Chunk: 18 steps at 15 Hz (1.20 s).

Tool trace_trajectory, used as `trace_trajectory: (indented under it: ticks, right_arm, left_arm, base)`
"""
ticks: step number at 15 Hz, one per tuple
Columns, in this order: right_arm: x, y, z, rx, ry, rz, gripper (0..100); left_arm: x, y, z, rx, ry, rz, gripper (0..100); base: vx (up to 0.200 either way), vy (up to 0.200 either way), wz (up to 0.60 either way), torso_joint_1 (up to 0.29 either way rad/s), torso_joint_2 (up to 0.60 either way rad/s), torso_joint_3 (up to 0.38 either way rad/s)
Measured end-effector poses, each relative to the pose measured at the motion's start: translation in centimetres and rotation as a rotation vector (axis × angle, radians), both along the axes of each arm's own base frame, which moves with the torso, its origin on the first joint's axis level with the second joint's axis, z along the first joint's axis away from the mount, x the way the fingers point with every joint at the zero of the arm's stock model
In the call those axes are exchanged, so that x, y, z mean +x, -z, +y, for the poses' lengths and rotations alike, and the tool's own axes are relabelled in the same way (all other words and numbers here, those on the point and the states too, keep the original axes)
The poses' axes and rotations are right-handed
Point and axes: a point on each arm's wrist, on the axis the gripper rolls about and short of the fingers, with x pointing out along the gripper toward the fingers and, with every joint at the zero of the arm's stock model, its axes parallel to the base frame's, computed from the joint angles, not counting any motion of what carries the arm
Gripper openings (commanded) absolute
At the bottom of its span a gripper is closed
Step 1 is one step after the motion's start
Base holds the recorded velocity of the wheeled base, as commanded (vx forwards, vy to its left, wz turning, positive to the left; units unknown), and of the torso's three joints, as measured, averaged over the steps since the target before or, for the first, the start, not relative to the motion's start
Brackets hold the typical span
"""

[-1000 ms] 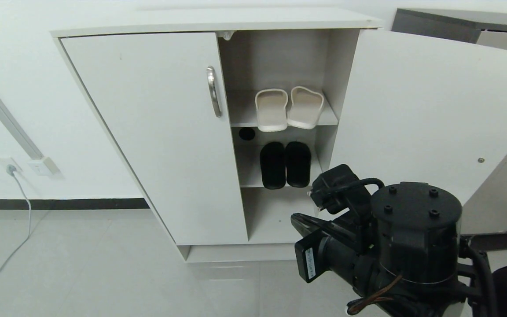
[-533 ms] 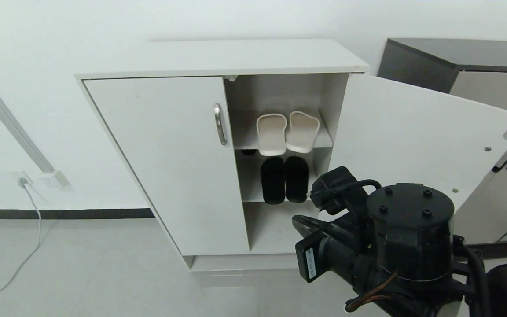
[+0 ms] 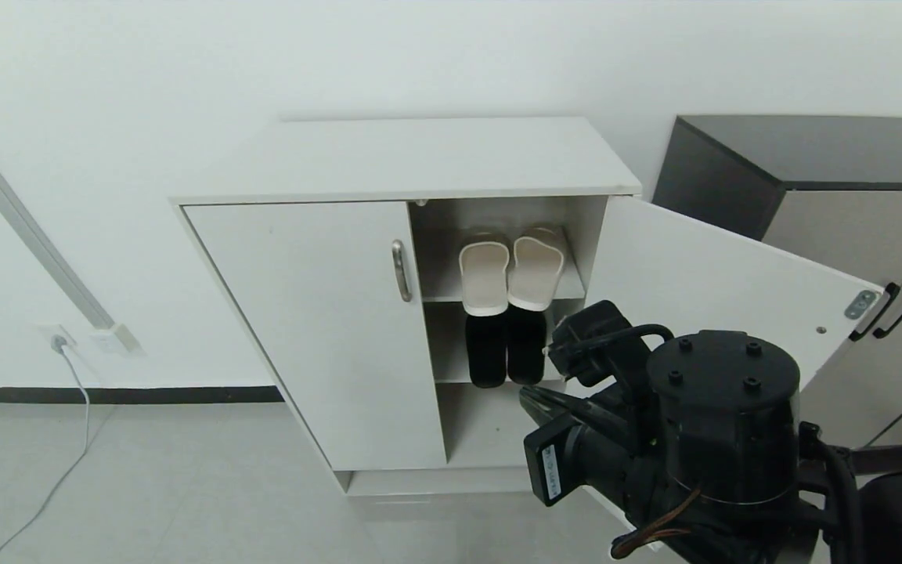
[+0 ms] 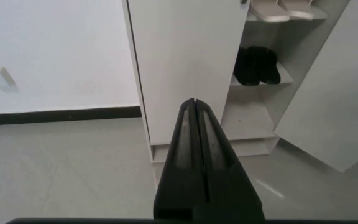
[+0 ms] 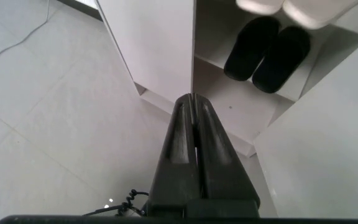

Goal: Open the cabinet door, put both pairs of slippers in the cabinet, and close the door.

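As seen from the head: white cabinet (image 3: 420, 157) against the wall, left door (image 3: 318, 329) shut with a metal handle (image 3: 401, 271) at its inner edge, right door (image 3: 717, 290) swung wide open. Pale slippers (image 3: 510, 270) side by side on the upper shelf, black slippers (image 3: 504, 348) side by side on the shelf directly below, so both pairs inside the cabinet. Right arm (image 3: 717, 439) low at the right, in front of the lower part of the open door, apart from both pairs. Dark grey cabinet (image 3: 811, 157) beyond the open door; wall socket (image 3: 55, 341) with a cable (image 3: 67, 439) far off to the left.

From the left wrist: left gripper (image 4: 195, 106) over the pale floor (image 4: 73, 168), facing the shut door and well short of it. Fingers pressed flat together with no gap, clenched on nothing and touching nothing. Past it, the black pair on its shelf and the pale pair on the shelf above.

From the right wrist: right gripper (image 5: 193, 98) above the floor, pointed toward the foot of the open compartment and short of it. Fingers likewise closed tight against each other — nothing held, nothing touched. Black pair lying on its shelf beyond the tips, pale pair over it, open door off to one side.
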Motion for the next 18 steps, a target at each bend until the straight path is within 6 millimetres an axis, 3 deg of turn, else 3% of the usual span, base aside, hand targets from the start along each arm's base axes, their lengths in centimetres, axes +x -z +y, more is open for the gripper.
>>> trace_trajectory:
  ticks: [13,18]
  right_arm:
    - [0.16,0.34,-0.23,-0.011,0.008,0.006,0]
    - [0.37,0.44,-0.43,-0.014,0.018,0.008,0]
  left_arm:
    - [0.0,0.0,0.0,0.0,0.0,0.0,0]
    - [0.0,0.0,0.0,0.0,0.0,0.0,0]
  base:
    - [0.0,0.0,0.0,0.22,-0.54,-0.316]
    - [0.0,0.0,0.0,0.061,-0.13,-0.073]
